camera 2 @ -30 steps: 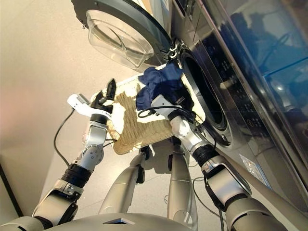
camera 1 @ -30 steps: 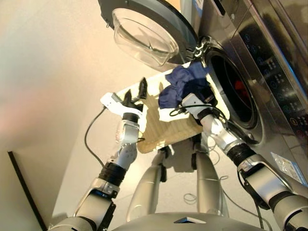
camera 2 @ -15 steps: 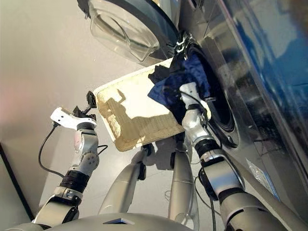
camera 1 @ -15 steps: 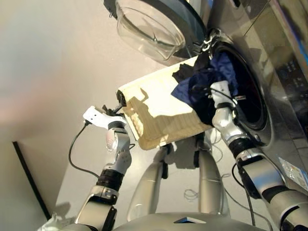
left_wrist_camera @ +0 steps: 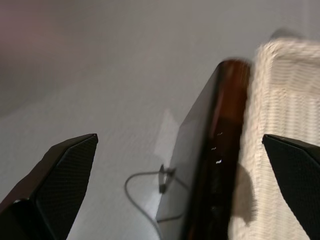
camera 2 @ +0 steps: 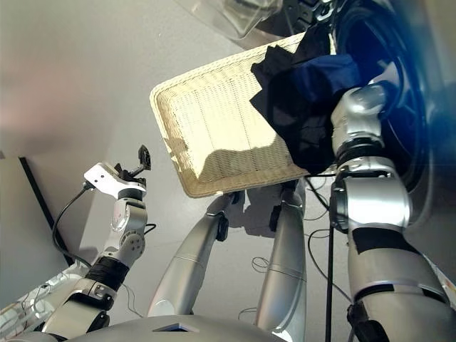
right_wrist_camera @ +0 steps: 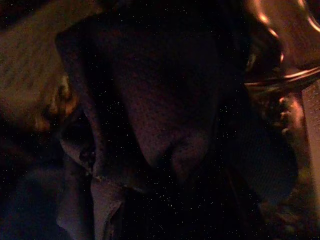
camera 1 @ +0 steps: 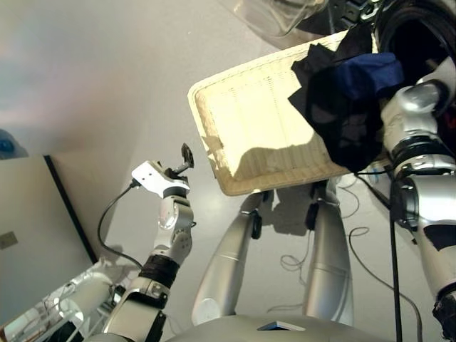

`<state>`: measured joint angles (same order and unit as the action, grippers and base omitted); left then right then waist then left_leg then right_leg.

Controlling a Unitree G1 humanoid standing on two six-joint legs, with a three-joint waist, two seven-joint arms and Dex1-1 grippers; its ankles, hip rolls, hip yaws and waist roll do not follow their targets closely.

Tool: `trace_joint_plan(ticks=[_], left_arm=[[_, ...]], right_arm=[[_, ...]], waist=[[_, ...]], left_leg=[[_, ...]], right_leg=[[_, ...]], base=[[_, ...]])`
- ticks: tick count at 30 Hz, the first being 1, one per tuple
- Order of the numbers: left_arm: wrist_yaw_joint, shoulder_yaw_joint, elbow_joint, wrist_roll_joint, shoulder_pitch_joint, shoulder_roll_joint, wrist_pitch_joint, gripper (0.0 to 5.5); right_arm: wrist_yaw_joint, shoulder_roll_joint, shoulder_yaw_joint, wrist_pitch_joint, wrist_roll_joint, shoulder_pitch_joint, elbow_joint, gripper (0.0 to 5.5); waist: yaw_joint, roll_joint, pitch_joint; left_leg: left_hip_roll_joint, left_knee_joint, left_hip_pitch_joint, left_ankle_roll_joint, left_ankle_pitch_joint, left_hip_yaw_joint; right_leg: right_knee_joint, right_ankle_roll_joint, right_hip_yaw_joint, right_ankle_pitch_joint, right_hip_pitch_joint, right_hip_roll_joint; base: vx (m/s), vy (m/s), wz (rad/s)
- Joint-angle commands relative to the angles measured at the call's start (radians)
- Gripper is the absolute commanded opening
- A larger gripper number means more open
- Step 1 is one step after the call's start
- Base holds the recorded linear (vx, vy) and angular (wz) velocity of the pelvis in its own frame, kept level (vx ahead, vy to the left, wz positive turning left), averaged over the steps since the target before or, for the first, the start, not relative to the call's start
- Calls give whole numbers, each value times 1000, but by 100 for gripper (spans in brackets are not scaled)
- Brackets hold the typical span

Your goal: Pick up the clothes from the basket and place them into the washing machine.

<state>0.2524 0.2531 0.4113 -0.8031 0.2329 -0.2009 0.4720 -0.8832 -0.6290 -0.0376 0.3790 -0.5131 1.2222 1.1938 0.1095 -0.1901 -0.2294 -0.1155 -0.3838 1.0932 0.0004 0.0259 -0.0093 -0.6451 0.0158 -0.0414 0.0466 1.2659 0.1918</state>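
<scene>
The cream-white basket point(camera 1: 242, 128) lies tilted across the upper middle of the eye views. A bundle of the dark navy and black clothes point(camera 1: 345, 100) hangs over its right corner, at the rim of the washing machine's dark porthole point(camera 1: 427, 28). My right gripper point(camera 1: 370, 85) is buried in that bundle and shut on it. In the right wrist view dark cloth point(right_wrist_camera: 160, 125) fills the picture. My left gripper point(camera 1: 187, 152) is open and empty, just off the basket's near left corner. A bit of the red-orange garment shows inside the drum.
The machine's clear glass door point(camera 1: 285, 14) hangs open above the basket. A pale grey upright panel point(camera 1: 68, 206) with a black edge stands at the left. Loose cables point(camera 1: 328, 256) lie on the floor below the basket, and a cable point(camera 1: 107, 221) trails from my left wrist.
The camera has tilted. My right gripper has carried the navy and black bundle from the basket up to the porthole. My left gripper has dropped away from the basket's rim.
</scene>
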Motion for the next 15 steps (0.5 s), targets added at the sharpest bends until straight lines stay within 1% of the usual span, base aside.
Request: trace_joint_plan(ticks=[1, 5, 6, 7, 8, 11, 13, 14, 15], left_arm=[[-12, -32, 4, -15, -45, -47, 41, 550], [-23, -21, 16, 1, -33, -46, 47, 550], [-25, -20, 17, 10, -31, -48, 52, 550], [-26, -25, 18, 11, -29, -52, 53, 550], [-31, -29, 18, 12, -25, -52, 54, 550], [-45, -47, 39, 5, -14, -55, 50, 550], [-57, -65, 56, -5, -6, -49, 41, 550], [-67, -76, 72, -4, -5, -46, 32, 550], [-77, -81, 86, 0, 0, -50, 27, 550]], right_arm=[[-59, -135, 25, 106, -23, 50, -99, 0], [-47, -130, 80, 67, 48, 33, -71, 0], [-29, -114, 91, 53, 68, 19, -68, 58], [-2, -113, 106, 44, 78, 12, -53, 449], [53, -99, 114, 42, 64, 5, -44, 550], [191, -51, 149, 36, 2, -28, -12, 550], [301, -4, 171, 52, -46, -75, -44, 550], [378, 22, 196, 51, -51, -118, -75, 550], [406, 29, 202, 45, -56, -139, -76, 550]], waist=[[-21, -31, 17], [-18, -25, 26], [-16, -24, 30], [-16, -21, 32], [-15, -18, 36], [-17, -6, 39], [-24, 3, 33], [-30, 10, 27], [-35, 14, 23]], left_leg=[[25, -123, 2, 8, -126, -8], [20, -135, 6, 7, -128, -9], [19, -133, 1, 7, -128, -9], [20, -134, 0, 7, -129, -11], [22, -133, -2, 6, -129, -10], [31, -108, -26, -1, -124, -10], [38, -80, -51, -7, -119, -9], [43, -59, -70, -12, -111, -8], [45, -44, -84, -16, -106, -9]], right_leg=[[-30, 107, 51, -56, 30, -10], [-23, 106, 52, -61, 20, -10], [-20, 106, 50, -62, 15, -10], [-19, 105, 50, -65, 11, -11], [-13, 105, 48, -67, 5, -10], [23, 104, 37, -76, -33, -10], [58, 103, 29, -85, -65, -12], [80, 102, 22, -91, -87, -16], [103, 101, 16, -95, -108, -16]], base=[[121, 1, -10], [0, 0, 0], [0, 0, 0], [0, 0, 0], [0, 0, 0], [0, 0, 0], [0, 0, 0], [-27, -52, -111], [0, 0, 0]])
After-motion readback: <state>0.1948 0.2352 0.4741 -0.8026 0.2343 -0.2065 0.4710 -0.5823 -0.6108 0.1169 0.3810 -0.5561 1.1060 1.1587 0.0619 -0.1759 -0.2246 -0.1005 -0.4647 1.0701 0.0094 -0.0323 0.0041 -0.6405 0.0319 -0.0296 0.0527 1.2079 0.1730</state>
